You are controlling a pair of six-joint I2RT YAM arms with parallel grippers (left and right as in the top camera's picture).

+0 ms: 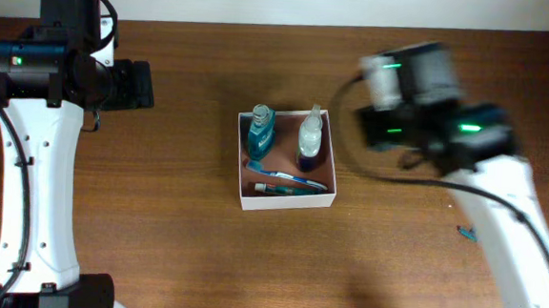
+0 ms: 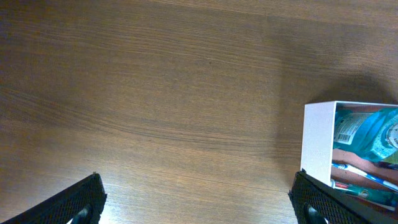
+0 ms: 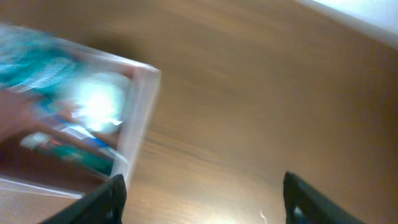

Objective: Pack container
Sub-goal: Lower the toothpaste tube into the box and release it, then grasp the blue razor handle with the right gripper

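the container [image 1: 286, 201] sits centred on the surface [image 1: 175, 215]. we judge it light, thin-walled, bendy, best pinched near a corner. left end effector [image 2: 196, 196] and right end effector [image 3: 200, 196] gape empty.

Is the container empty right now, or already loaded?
Loaded. The container holds a teal bottle, a clear bottle and a long blue-and-white item lying across its floor.

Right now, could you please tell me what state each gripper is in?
Left gripper: open, nothing between its jaws.
Right gripper: open, nothing between its jaws, though the view is blurred.
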